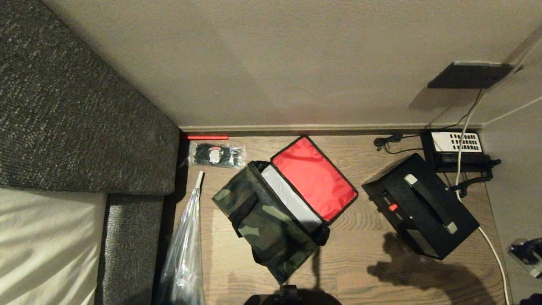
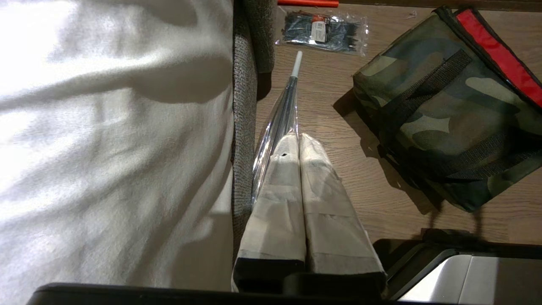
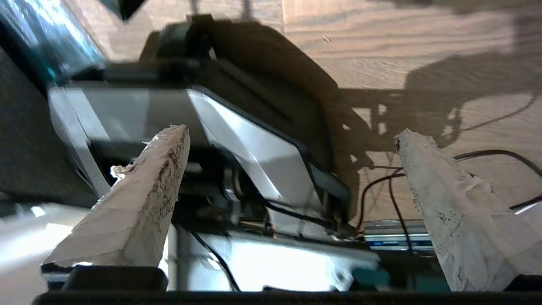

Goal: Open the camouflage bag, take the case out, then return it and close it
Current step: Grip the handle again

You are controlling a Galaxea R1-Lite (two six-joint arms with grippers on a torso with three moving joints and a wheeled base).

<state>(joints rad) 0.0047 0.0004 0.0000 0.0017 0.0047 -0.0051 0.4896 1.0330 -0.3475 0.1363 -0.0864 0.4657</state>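
Note:
The camouflage bag [image 1: 266, 220] stands on the wooden floor with its lid thrown back, showing the red lining [image 1: 313, 178] and a strip of silver inner lining [image 1: 290, 197]. To its right, outside the bag, the black case [image 1: 419, 207] lies flat on the floor with its red knob [image 1: 393, 207] and grey strip facing up. My right gripper [image 3: 292, 140] is open and empty, with only my own base and the floor showing beyond it. Parked near the sofa edge, my left gripper [image 2: 298, 137] is shut on nothing, and the bag [image 2: 444, 114] lies off to its side.
A black telephone [image 1: 457, 148] with cables sits against the wall behind the case. A clear packet of black items [image 1: 217, 154] and a wrapped umbrella [image 1: 186, 254] lie left of the bag. Beside them stands a grey sofa [image 1: 63, 118] with a white sheet [image 2: 106, 148].

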